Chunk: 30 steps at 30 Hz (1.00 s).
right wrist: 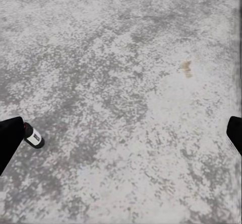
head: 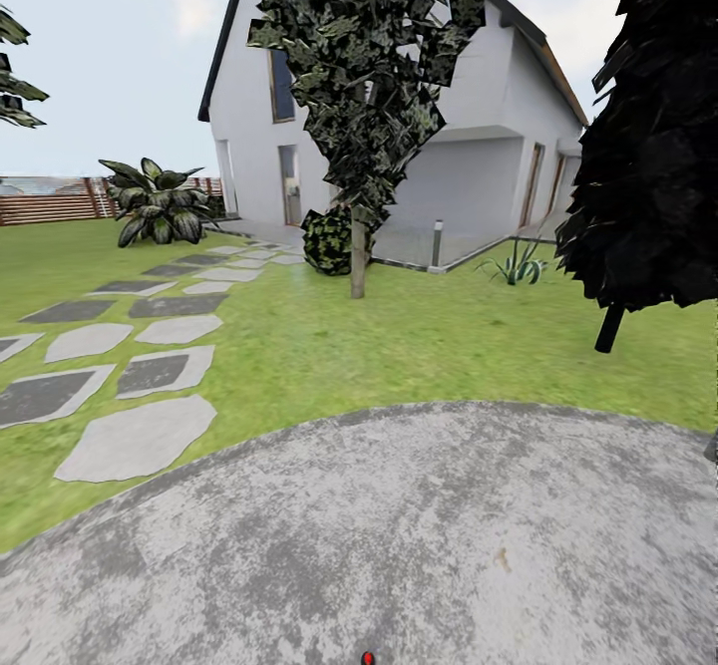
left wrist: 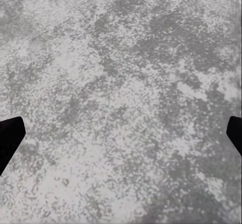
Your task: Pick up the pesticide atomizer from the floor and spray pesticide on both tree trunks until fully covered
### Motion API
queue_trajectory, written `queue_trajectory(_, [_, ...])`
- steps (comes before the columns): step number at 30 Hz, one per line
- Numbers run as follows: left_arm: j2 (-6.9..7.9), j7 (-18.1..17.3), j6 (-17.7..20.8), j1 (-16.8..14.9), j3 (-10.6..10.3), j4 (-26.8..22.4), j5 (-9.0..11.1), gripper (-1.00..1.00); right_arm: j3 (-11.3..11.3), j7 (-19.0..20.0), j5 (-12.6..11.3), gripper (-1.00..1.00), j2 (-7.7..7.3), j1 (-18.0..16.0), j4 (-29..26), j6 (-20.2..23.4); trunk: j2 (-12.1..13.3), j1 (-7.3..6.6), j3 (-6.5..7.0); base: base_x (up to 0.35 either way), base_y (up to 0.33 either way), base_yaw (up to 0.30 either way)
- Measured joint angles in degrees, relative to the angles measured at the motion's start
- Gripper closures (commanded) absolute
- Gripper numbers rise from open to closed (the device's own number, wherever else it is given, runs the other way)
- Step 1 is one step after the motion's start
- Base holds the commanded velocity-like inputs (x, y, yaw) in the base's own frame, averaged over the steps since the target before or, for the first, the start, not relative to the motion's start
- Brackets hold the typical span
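The pesticide atomizer [right wrist: 34,136], a tiny dark and whitish bottle, lies on mottled grey paving [right wrist: 131,83], close beside one dark fingertip [right wrist: 10,138] of my right gripper [right wrist: 121,138]. That gripper is open, its fingers wide apart with nothing between them. My left gripper [left wrist: 121,138] is open as well, over bare grey paving [left wrist: 121,58]. In the head view a tree [head: 359,67] with dark blocky foliage stands ahead on the lawn [head: 329,346], its straight grey-brown trunk [head: 357,261] bare low down. A small red spot [head: 367,658] shows at the near edge of that view.
A round grey paved patch [head: 399,535] lies under me. Grey stepping stones [head: 140,436] run off to the left toward the white house [head: 479,147]. A black-foliaged tree [head: 653,147] with a thin dark trunk stands at the right. A round bush [head: 327,241], a striped plant [head: 158,201] and a fence [head: 50,201] stand farther back.
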Motion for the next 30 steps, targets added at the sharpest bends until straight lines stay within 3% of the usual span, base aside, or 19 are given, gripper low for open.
queue_trajectory(12, [0.04, 0.0, 0.0, 0.0, 0.0, 0.0, 0.0, -1.0, 0.0, 0.0, 0.0, -1.0, 0.0, 0.0, 0.0, 0.0, 0.0, 0.0, 0.0, -0.008, -0.287, 0.0])
queue_trajectory(21, [0.05, 0.0, 0.0, 0.0, 0.0, 0.0, 0.0, -1.0, 0.1, -0.1, 0.0, -1.0, 0.0, 0.0, 0.0, 0.0, 0.0, 0.0, 0.0, -0.136, -0.26, 0.0])
queue_trajectory(30, [-0.16, 0.0, 0.0, -1.3, 0.4, -1.1, -0.1, -1.0, -0.1, -0.1, 0.0, -1.0, 0.0, 0.0, -0.1, 0.0, 0.0, 0.0, 0.0, -0.014, -0.016, 0.0])
